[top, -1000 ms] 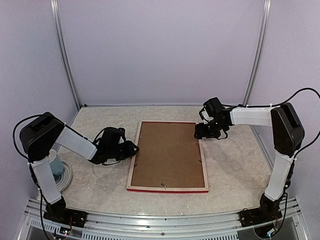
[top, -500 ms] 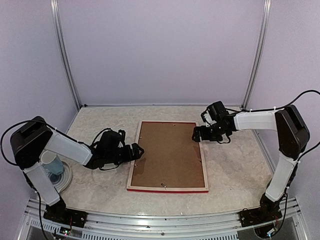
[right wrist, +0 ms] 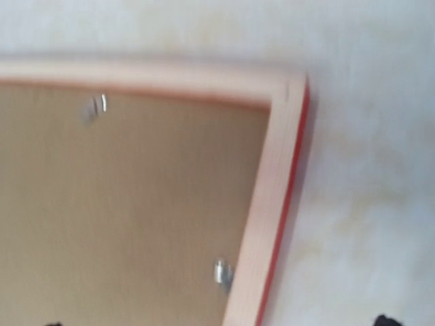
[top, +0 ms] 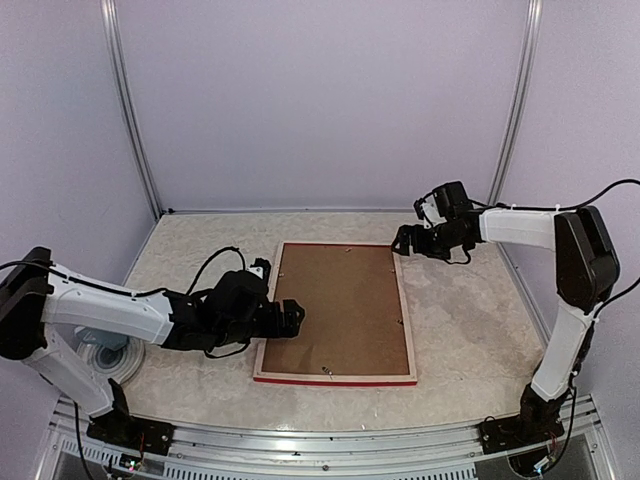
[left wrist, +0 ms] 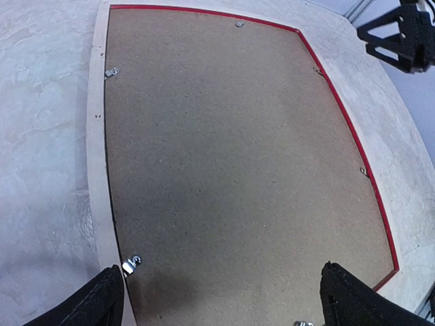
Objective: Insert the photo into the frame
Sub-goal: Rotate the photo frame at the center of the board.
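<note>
The frame [top: 335, 380] lies face down mid-table, pale wood back up, with a red rim and a brown backing panel [top: 338, 305] set inside it. The photo is hidden. My left gripper [top: 292, 318] reaches over the frame's near left part. In the left wrist view its fingers [left wrist: 102, 299] stand wide apart, open and empty above the backing panel [left wrist: 231, 149]. My right gripper [top: 402, 240] hovers at the frame's far right corner. The right wrist view is blurred and shows that corner [right wrist: 268, 204], with only the fingertips [right wrist: 384, 319] at the bottom edge, wide apart.
Small metal clips [left wrist: 130, 263] sit along the frame's inner edge. A pale blue and white object [top: 108, 340] stands by the left arm's base at the near left. Enclosure walls and posts ring the table.
My left arm has stretched right, carrying its gripper from beside the frame to over its near left part. My right gripper has drawn back toward the far right corner.
</note>
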{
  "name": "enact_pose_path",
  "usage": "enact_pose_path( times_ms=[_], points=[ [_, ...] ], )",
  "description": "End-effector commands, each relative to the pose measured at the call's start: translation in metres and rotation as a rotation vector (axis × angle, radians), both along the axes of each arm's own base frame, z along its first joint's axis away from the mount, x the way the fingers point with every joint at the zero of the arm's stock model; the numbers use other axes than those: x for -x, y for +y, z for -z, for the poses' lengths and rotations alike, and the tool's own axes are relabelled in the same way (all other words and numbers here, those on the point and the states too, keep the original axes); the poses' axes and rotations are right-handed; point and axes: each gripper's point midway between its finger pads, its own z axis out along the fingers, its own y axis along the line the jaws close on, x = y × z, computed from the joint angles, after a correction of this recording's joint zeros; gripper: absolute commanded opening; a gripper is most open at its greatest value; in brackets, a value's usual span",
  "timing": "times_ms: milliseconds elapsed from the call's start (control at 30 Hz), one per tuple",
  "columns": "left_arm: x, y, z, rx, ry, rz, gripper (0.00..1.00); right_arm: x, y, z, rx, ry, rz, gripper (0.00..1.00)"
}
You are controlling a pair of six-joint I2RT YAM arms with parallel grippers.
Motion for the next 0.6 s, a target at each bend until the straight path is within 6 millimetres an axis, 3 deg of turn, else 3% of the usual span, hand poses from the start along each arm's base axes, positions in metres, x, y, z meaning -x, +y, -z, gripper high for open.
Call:
enact_pose_path(
  times_ms=[0, 200, 367, 567],
  points=[
    [0.029, 0.018, 0.002, -0.122, 0.032, -0.018, 0.99, -0.036, 0.002, -0.012, -0.01, -0.037, -0.012, 0.99],
    [0.083, 0.035, 0.007, -0.163, 0.06, -0.002, 0.99, -0.084, 0.007, -0.009, 0.033, -0.046, -0.015, 0.99],
    [0.115, 0.049, 0.003, -0.185, 0.082, 0.007, 0.99, -0.114, 0.022, -0.007, 0.008, -0.073, -0.058, 0.99],
    [0.139, 0.065, 0.022, -0.262, 0.15, -0.005, 0.99, -0.129, 0.037, 0.01, -0.027, -0.064, -0.109, 0.99]
  ],
)
